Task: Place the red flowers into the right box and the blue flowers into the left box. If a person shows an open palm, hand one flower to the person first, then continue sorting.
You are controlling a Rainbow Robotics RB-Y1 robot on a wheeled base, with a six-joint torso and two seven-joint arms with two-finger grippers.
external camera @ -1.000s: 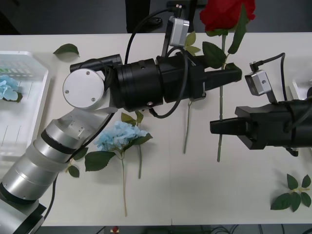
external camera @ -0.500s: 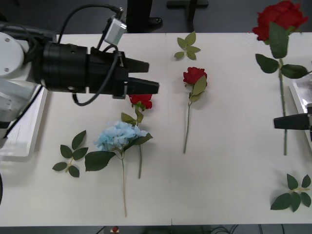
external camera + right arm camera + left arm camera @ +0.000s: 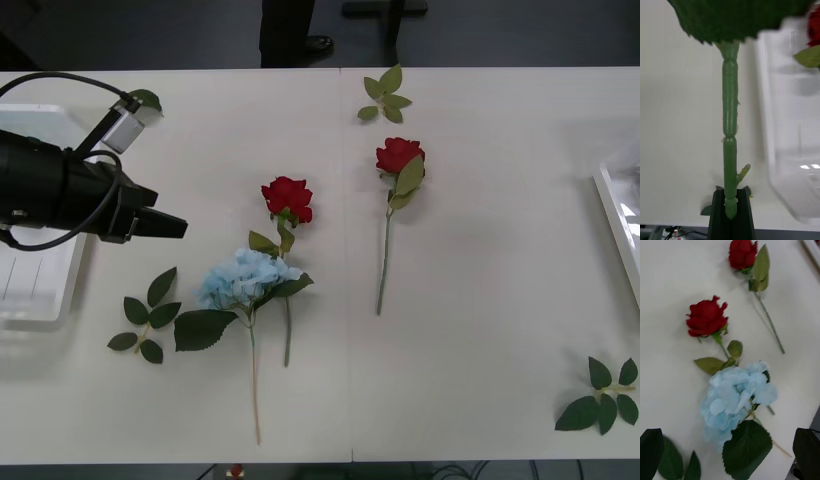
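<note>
Left to right. The left box (image 3: 40, 300), a white tray, lies at the surface's (image 3: 480, 350) left edge. Above its inner rim hangs the left end effector (image 3: 178, 227), arm reaching level from the left, tip aimed toward the flowers; its fingers are spread. The blue flower (image 3: 243, 278) lies just beyond that tip, its head touching the stem of one red rose (image 3: 287, 196); a second red rose (image 3: 398, 156) lies apart, mid-surface. At the far right, the right end effector (image 3: 730, 204) pinches a green rose stem (image 3: 730, 131) beside the right box's (image 3: 790, 150) rim, stem pointing straight out from the fingers. To finish well, carry the bloom fully over the rim before releasing, so the long stem clears the wall.
</note>
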